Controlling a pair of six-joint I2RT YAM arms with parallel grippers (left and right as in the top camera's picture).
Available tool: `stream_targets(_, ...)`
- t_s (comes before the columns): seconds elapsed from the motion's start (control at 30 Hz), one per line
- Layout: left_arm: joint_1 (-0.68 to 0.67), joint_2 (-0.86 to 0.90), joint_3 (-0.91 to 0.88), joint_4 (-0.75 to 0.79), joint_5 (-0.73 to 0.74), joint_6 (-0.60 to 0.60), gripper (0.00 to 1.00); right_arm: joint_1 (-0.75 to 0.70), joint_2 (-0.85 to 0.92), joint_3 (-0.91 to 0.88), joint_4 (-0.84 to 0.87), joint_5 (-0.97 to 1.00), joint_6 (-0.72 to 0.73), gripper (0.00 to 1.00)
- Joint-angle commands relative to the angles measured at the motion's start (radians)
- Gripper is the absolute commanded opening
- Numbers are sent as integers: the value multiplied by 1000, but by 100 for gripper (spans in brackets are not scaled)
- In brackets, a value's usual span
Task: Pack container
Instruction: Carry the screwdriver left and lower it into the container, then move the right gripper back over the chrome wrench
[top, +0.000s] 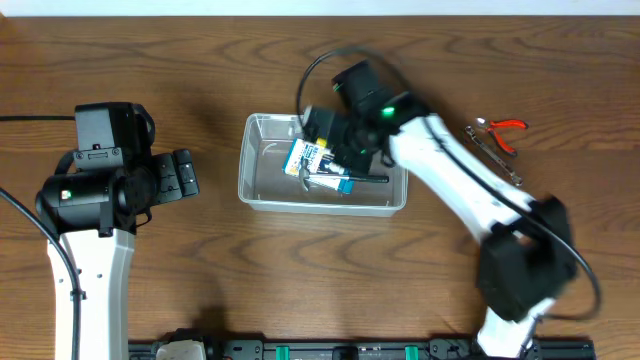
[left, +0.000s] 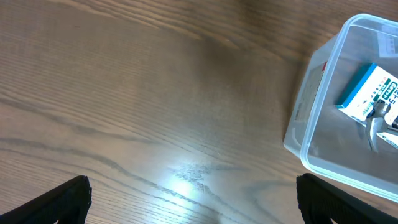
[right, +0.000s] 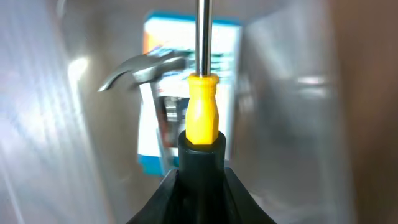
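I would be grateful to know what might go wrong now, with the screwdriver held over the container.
1. The screwdriver shaft reaches across above the blue-and-white box and past the chrome hammer head; lowered further, it may jab or shove them.
2. If it is let go here, it might land across those items and stick up over the rim of the container instead of lying flat.

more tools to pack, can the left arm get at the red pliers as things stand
Probably not: the pliers lie far right, past the container and the right arm stretched over it, while the open left gripper sits left of the container.
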Motion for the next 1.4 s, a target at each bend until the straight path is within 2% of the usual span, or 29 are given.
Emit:
stream_targets(0.0, 4, -7, 5, -6, 2, -9, 98, 12, 63, 6, -27, -48, -51, 1)
stream_targets(0.13, 4, -7, 5, -6, 2, -9, 98, 7, 91, 6, -63, -51, -55, 2)
stream_targets(0.2, 4, -7, 5, -6, 2, -8, 98, 3, 90, 6, -62, -42, -54, 10)
stream_targets(0.27, 4, -7, 5, -6, 2, -9, 98, 3, 85, 10, -59, -22, -49, 69)
stream_targets(0.3, 4, -7, 5, -6, 2, -8, 98, 3, 80, 15, -63, -8, -49, 80)
stream_targets(0.33, 4, -7, 5, -6, 2, -8, 98, 3, 75, 25, -69, 10, -46, 85)
stream_targets(0.57, 4, -7, 5, -6, 2, -9, 98, -55, -17, 201, -142, 100, -19, 92)
stream_targets(0.77, 4, -7, 5, -6, 2, -9, 98, -278, -45, 376, -241, 200, 29, 94)
stream_targets(0.9, 4, -7, 5, -6, 2, -9, 98, -471, -34, 379, -343, 194, 13, 96)
stream_targets(1.07, 4, -7, 5, -5, 2, -9, 98, -659, 41, 363, -472, 142, -84, 95)
stream_targets(1.2, 4, -7, 5, -6, 2, -9, 98, -733, 124, 354, -477, 143, -88, 93)
stream_targets(1.37, 4, -7, 5, -5, 2, -9, 98, -753, 226, 354, -490, 137, -88, 93)
